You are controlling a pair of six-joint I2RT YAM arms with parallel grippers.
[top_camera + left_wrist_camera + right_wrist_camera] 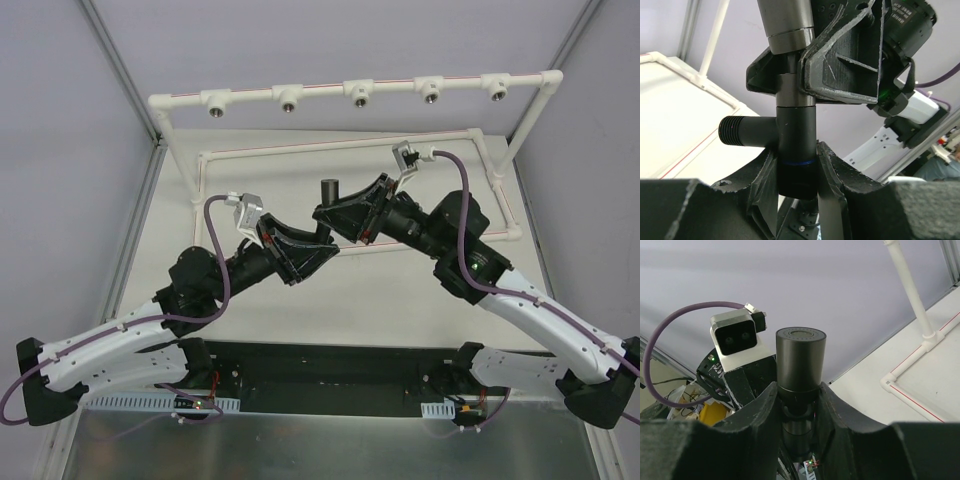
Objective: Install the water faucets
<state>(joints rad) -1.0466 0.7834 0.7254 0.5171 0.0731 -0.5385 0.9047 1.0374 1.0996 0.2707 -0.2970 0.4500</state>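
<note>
One black faucet is held between both grippers above the middle of the table. Its T-shaped body has a threaded side stem pointing left. My left gripper is shut on the body's lower end. A stubby black cylinder stands in line on top of it, and my right gripper is shut on the neck just below that cylinder. In the top view the cylinder sticks up where the left gripper and the right gripper meet. I cannot tell whether the two parts are joined.
A white pipe frame stands at the back of the table, its top rail carrying several downward-facing fittings with metal-threaded mouths. A lower white pipe loop lies on the table behind the grippers. Grey walls stand to both sides.
</note>
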